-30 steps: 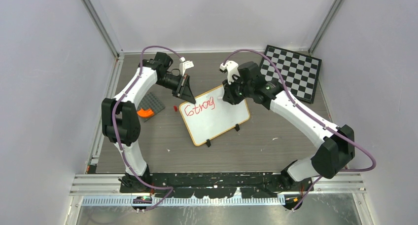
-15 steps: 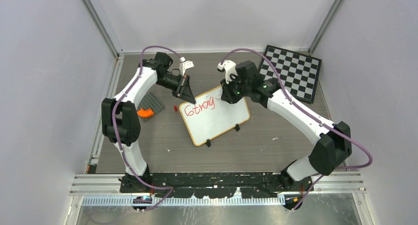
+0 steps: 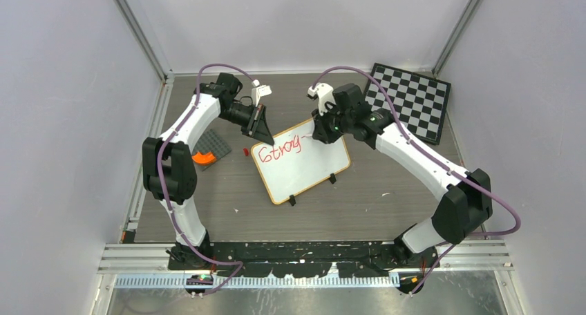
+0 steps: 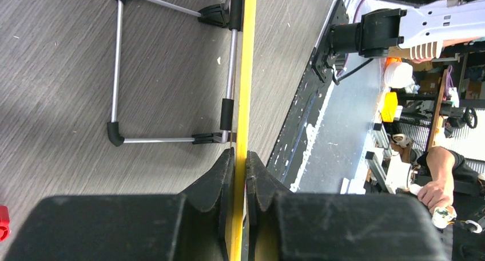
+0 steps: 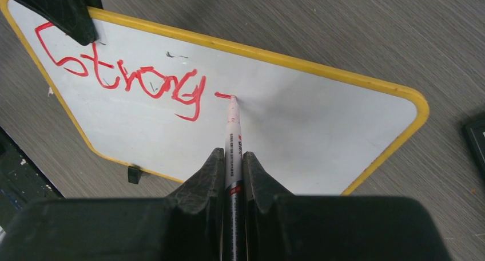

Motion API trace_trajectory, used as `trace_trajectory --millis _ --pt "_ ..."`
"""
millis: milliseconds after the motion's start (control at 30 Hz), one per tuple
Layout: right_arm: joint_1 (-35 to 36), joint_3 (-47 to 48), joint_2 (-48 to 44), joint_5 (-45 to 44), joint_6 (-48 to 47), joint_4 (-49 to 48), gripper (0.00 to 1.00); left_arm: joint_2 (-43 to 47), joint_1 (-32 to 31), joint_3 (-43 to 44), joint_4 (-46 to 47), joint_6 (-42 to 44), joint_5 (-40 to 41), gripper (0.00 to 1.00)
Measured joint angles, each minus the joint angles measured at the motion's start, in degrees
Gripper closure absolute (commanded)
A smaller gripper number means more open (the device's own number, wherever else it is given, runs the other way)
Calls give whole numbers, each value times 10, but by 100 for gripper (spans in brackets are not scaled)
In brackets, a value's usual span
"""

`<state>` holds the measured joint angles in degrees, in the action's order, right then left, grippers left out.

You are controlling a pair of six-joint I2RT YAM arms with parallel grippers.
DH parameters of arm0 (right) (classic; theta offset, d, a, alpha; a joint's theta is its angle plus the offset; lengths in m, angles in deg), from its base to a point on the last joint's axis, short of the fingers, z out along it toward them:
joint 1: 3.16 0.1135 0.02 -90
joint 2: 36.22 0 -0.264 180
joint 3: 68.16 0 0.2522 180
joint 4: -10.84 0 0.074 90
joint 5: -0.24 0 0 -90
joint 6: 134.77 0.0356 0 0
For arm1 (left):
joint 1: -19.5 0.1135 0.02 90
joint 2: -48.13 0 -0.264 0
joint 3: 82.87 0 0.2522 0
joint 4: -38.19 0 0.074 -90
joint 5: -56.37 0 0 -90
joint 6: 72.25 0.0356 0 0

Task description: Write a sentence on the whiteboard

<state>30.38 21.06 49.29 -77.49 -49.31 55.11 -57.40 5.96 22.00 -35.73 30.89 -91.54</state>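
Red marker strokes reading "Strong" and a short dash are all that is written of the sentence (image 5: 126, 80) on the whiteboard (image 3: 304, 168), which is propped on a wire stand (image 4: 116, 72) on the table (image 3: 387, 204) and is pinched at its yellow rim by the nearly closed left gripper (image 4: 240, 156). The marker (image 5: 233, 132) is clamped in the tightly closed jaws of the right gripper (image 5: 231, 158), its tip touching the board just right of the "g". If it is pressed too hard, the board could be tipped back or twisted in the grip, and the stroke broken or smeared.
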Motion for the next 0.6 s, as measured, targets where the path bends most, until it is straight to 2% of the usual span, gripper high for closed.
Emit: trace_trajectory --millis 600 --pt "-13 39 0 29 -7 15 100 0 -2 2 -3 4 0 100"
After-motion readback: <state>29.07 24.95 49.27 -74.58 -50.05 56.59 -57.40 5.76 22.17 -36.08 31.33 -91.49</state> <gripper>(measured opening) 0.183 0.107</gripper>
